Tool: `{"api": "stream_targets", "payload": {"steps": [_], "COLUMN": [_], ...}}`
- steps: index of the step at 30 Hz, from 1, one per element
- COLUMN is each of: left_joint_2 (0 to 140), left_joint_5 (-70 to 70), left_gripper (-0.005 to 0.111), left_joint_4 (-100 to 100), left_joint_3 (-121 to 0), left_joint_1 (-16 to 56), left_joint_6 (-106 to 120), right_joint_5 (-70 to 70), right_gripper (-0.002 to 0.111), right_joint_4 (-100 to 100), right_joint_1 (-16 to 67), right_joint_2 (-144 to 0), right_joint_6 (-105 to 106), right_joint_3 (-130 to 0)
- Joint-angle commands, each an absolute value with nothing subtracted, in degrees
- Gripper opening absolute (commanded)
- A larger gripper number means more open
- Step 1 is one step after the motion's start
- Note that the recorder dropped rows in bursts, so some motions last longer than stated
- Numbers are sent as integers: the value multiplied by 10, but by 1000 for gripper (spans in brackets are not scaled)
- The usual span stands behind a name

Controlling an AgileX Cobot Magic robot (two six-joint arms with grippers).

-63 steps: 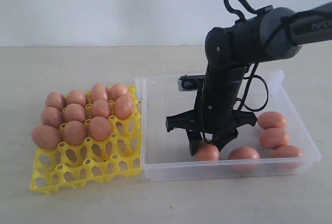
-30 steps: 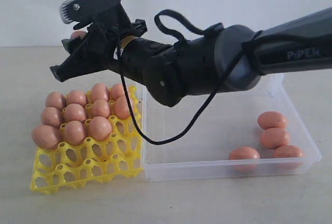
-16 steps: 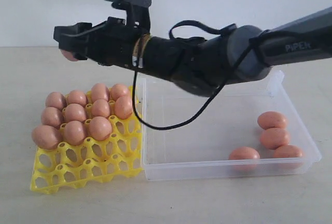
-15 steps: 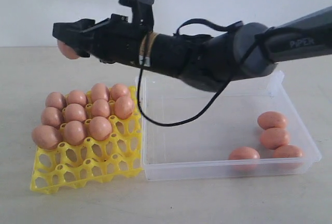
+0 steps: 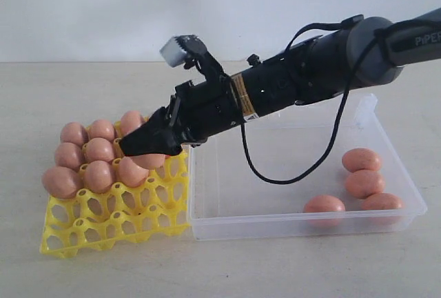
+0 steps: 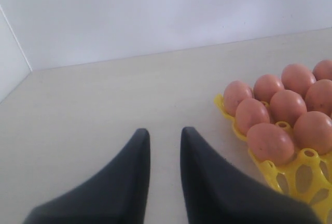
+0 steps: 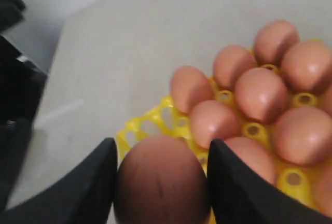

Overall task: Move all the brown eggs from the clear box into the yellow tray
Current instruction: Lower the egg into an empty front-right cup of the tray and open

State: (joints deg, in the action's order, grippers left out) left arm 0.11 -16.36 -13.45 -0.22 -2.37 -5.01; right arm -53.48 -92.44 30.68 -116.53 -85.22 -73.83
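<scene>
The right end effector (image 5: 146, 150) reached across from the clear box (image 5: 289, 227) and stood low over the yellow tray (image 5: 110, 225), at the tray's side nearest the box. One brown egg (image 5: 153, 161) sat directly between its two black fingers (image 7: 88, 187), tip pointing down toward the cups, just beside the tray's front-row egg (image 5: 131, 171). Four more brown eggs (image 5: 364, 183) lay at the far right end of the box, well apart from the end effector. In the exterior view the fingers covered most of the held egg, and the arm hid the tray's back corner next to the box, so the eggs there could not be counted; eight showed clear of it. I could not tell whether the held egg already touched a cup. In the right wrist view a dark shape at the frame edge was too blurred to identify. The right end effector's jaws stood wide, clamped on the egg's two sides and filled by it. The left end effector (image 6: 162, 137) hovered over bare worktop (image 6: 93, 94) well to the left of the tray, its jaws parted by only a narrow slit, holding and touching nothing; it was out of sight in the exterior view.
</scene>
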Motion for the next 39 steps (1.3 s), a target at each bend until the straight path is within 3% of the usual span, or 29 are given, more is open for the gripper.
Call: {"api": "stream_targets", "payload": {"steps": [1, 27, 39], "left_joint_2": [0, 0, 0], "left_joint_5": [-162, -162, -162], "left_gripper": [22, 22, 22], "left_joint_4": [-133, -133, -133], "left_joint_3": [0, 0, 0], "left_joint_1": [-21, -21, -21], "left_joint_6": [-51, -51, -51], "right_joint_5": [-399, -384, -401], "right_gripper": [0, 0, 40], "right_joint_4": [-933, -845, -842], "right_joint_1": [326, 327, 327], "right_joint_2": [-1166, -1220, -1220], "right_joint_6": [-791, -704, -684], "right_joint_3": [-738, -740, -740]}}
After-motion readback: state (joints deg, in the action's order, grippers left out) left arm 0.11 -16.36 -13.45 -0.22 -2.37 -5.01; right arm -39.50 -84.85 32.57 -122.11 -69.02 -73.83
